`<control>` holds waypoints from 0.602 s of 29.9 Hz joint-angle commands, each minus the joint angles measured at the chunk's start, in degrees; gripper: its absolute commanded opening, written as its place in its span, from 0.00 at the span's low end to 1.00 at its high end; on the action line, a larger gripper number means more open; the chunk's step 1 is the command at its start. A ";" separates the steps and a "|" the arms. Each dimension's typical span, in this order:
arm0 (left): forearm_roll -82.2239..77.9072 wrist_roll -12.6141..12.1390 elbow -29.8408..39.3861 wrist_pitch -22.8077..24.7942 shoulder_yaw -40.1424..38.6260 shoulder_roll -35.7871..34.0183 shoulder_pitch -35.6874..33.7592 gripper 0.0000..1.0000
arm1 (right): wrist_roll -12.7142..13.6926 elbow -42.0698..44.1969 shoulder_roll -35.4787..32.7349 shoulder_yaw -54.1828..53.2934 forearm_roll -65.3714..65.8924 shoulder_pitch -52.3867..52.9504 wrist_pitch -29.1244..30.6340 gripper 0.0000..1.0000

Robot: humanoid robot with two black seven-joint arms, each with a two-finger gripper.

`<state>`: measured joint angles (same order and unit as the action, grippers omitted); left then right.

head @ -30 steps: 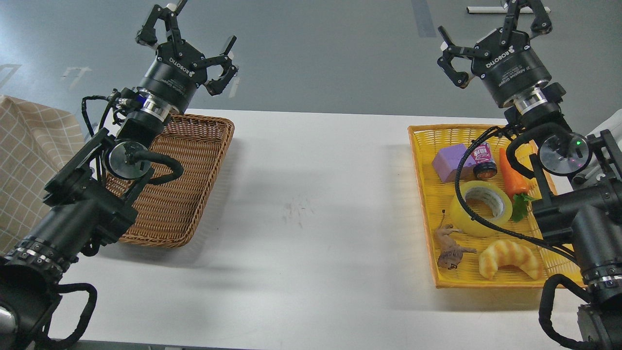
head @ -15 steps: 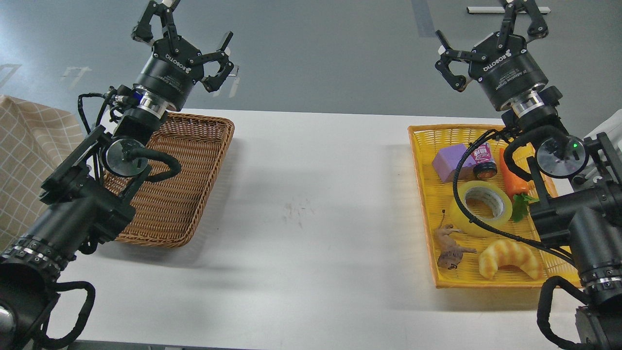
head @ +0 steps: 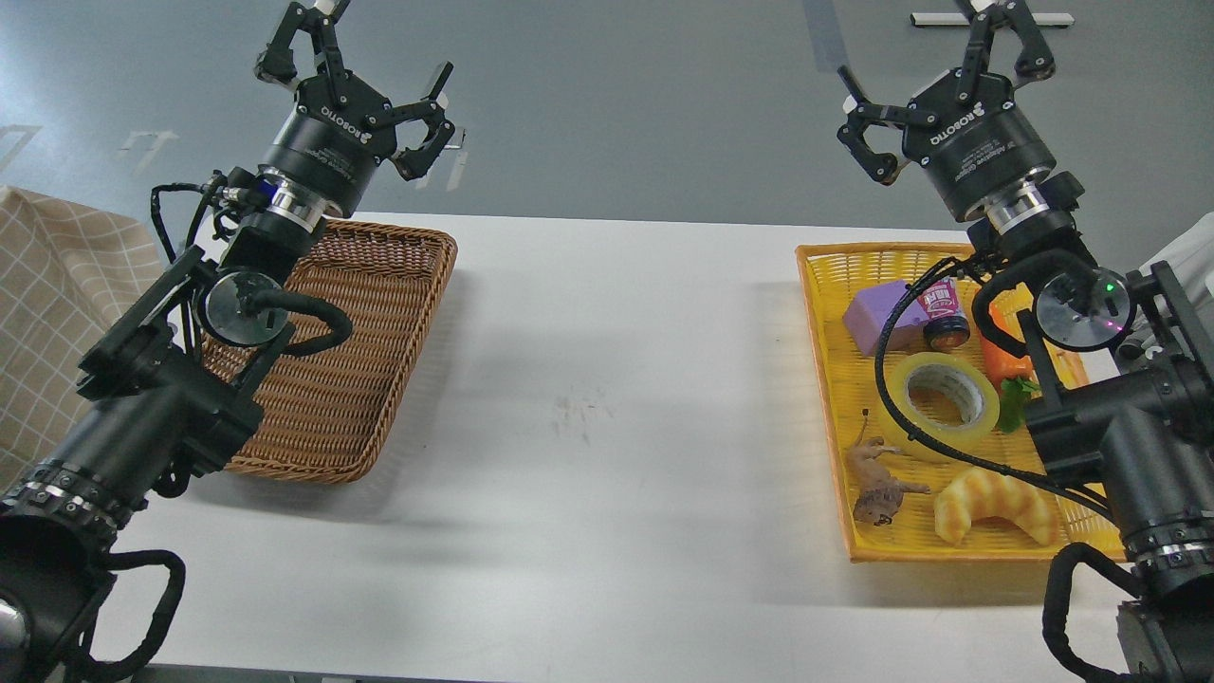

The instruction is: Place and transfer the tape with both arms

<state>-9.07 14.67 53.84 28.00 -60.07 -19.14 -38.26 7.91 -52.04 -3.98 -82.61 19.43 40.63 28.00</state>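
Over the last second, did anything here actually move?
Slightly. The right claw drifted left, and the left claw rose a little. Both are open and empty. The tape stayed in the yellow basket with the other items, and the brown basket did not shift.

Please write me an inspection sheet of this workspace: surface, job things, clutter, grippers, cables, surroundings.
Surface: white table, faint scuff marks near its middle.
Job's things: tape lies flat in the yellow basket on the right; brown wicker basket on the left holds nothing seen.
Clutter: purple block, small jar, toy carrot, animal figure, croissant toy, all in the yellow basket.
Grippers: left gripper and right gripper both open, raised, holding nothing.
Cables: black cable of the right arm crosses over the tape.
Surroundings: grey floor; checked cloth at left.
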 commanded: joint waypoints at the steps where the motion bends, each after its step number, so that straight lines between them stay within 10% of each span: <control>1: 0.01 0.01 0.13 0.00 -0.57 0.06 -0.15 0.98 | 0.00 0.01 -0.15 0.87 0.00 0.42 0.00 1.00; 18: -0.34 -0.08 0.92 0.00 -0.40 -0.46 -0.24 0.98 | -0.08 -0.08 -1.73 4.55 2.27 0.42 0.00 1.00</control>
<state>-9.05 14.62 54.83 28.00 -60.60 -19.38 -38.59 7.75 -51.96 -4.57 -81.06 19.94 40.98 28.00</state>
